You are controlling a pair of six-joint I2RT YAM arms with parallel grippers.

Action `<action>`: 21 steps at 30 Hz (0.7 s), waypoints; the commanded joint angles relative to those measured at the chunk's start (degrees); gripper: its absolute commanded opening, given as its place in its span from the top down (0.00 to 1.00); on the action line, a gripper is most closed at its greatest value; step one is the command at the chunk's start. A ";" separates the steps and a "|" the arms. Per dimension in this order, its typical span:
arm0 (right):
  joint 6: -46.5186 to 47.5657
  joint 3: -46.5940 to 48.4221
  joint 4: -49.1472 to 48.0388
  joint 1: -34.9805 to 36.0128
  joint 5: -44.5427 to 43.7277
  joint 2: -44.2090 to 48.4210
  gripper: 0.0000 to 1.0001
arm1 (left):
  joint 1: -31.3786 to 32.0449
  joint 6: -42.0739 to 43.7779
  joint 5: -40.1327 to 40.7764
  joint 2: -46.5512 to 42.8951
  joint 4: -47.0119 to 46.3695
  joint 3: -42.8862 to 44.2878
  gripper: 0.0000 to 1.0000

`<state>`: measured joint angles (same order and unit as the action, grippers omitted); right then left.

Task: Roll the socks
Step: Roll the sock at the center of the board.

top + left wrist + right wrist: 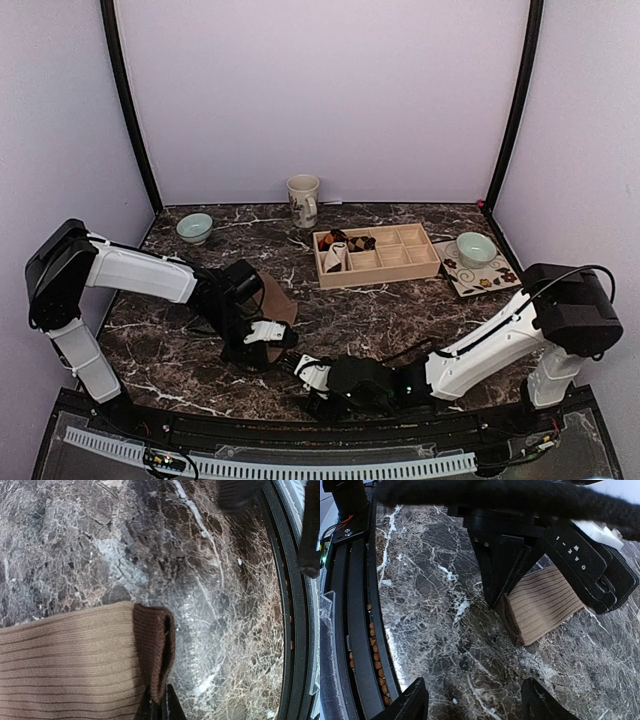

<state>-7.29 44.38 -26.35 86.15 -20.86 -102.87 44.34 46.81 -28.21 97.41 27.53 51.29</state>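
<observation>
The tan ribbed sock point(65, 660) lies flat on the marble table; it also shows in the top view point(278, 300) and the right wrist view point(545, 602). Its dark brown cuff point(155, 645) is folded over at the near end. My left gripper point(160, 707) is shut on that cuff, low over the table point(272, 338). My right gripper point(477, 702) is open and empty, a short way in front of the cuff, near the table's front edge point(306, 372). A dark patterned bundle point(356, 241), which may be the argyle sock, sits in the wooden tray.
The wooden compartment tray point(400, 262) stands at the back centre, holding a small white rolled sock point(335, 258). A mug point(303, 200) stands behind it. Green bowls sit at the back left point(194, 227) and on a patterned plate at the right point(476, 248). A black rail point(355, 630) edges the front.
</observation>
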 commanded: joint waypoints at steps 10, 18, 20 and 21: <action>6.61 6.36 -6.86 -6.58 11.20 -8.09 0.41 | -0.90 2.78 -2.31 2.04 7.46 -0.03 1.00; 8.63 6.97 -11.43 -8.63 8.78 -11.60 0.44 | -0.93 4.02 -2.49 2.01 8.52 -0.39 1.00; 9.14 7.21 -12.13 -8.70 8.55 -12.23 0.46 | -0.99 4.26 -2.81 2.06 8.92 -0.28 1.00; 9.25 7.26 -12.51 -8.69 8.68 -12.54 0.47 | -1.01 4.37 -3.08 2.20 9.28 -0.14 1.00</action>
<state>0.95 50.19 -35.03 78.43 -11.33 -113.95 43.22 48.99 -31.62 98.45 30.81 51.72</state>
